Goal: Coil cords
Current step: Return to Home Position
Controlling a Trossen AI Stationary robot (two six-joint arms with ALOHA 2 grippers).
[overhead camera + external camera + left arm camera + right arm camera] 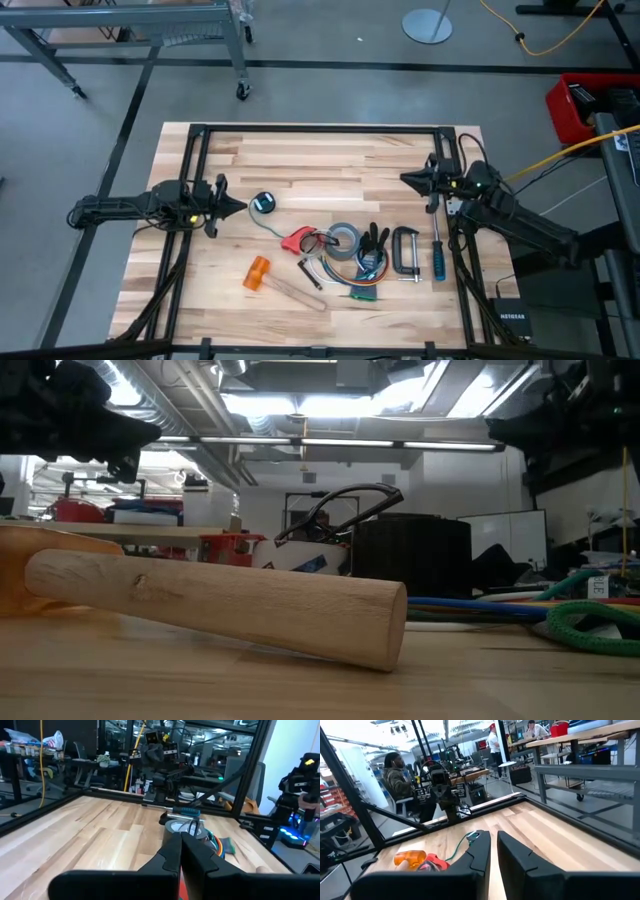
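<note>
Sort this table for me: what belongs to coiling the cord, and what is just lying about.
Job: thin cord; its round black end piece; left pincer and right pincer, both empty, apart from the cord.
Lying about: hammer; grey tape roll; C-clamp; screwdriver; multi-coloured wires.

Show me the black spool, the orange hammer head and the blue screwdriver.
black spool (263,203), high view, its round top.
orange hammer head (258,272), high view, middle of head.
blue screwdriver (437,260), high view, its handle.

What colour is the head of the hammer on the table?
Orange. The hammer head shows best in the high view.
</note>
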